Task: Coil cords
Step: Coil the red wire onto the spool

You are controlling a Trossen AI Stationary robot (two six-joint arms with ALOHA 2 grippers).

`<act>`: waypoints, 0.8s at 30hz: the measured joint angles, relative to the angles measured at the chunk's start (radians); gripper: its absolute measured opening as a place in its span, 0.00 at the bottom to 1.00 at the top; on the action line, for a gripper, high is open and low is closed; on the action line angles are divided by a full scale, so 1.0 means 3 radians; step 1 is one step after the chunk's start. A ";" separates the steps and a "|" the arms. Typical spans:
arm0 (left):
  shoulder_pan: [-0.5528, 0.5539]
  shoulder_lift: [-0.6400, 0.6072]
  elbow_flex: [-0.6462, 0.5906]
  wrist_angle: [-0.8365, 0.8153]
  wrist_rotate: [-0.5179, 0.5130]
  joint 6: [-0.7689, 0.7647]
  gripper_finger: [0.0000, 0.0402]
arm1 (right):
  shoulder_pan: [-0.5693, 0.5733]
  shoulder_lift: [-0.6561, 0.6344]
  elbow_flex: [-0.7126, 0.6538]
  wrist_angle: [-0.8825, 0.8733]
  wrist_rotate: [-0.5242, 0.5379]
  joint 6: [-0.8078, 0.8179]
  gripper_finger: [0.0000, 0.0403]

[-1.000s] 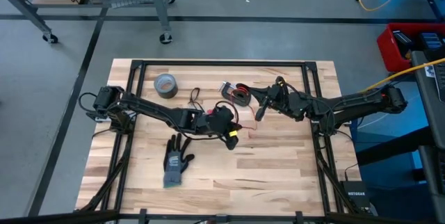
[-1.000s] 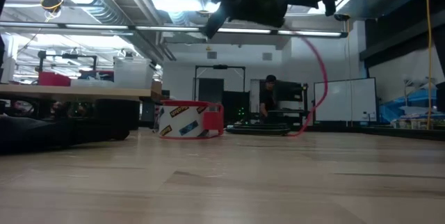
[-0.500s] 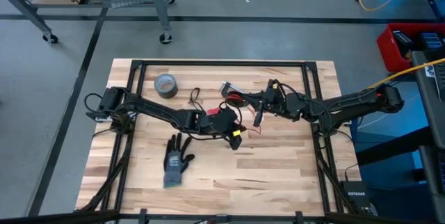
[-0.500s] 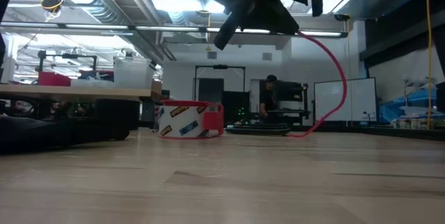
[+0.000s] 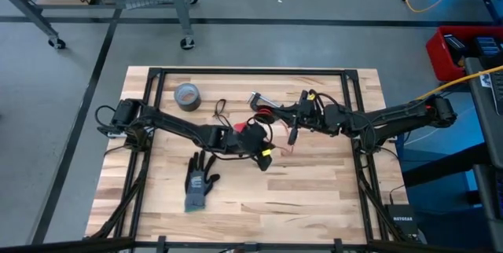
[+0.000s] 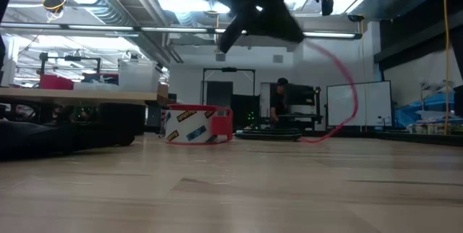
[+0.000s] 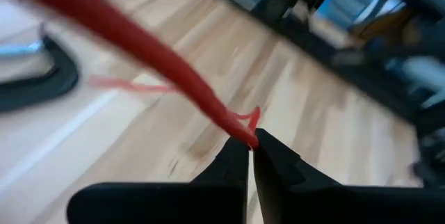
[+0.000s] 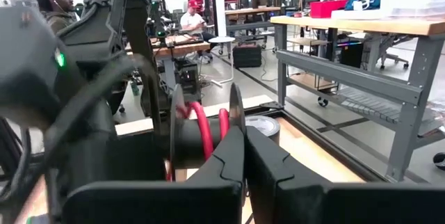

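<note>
Coiling looks barely begun: the left pincer (image 7: 249, 156) grips the red cord (image 7: 139, 53), loose near the glove (image 5: 200, 182); the right pincer (image 5: 291, 133) is closed on the rim of the cord's spool.

Your red cord (image 6: 346, 88) arcs up off the desk near its centre, one end pinched tight; your thin black cord (image 5: 219, 109) lies looped flat toward the far edge

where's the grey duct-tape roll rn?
High view: the grey duct-tape roll lies flat at the table's far left, above the left arm, with the thin black looped cord to its right and the dark work glove nearer the front edge.
</note>
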 joint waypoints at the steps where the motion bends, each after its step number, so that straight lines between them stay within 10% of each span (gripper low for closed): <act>1: -0.0008 0.0000 0.0000 -0.0098 -0.0009 -0.0046 0.00 | 0.0000 -0.0003 0.0000 0.0004 0.0000 0.0000 0.01; 24: 0.0002 0.0000 0.0000 0.0676 0.0181 -0.0048 0.00 | 0.0000 0.0052 0.0001 -0.0146 -0.0011 0.0017 0.01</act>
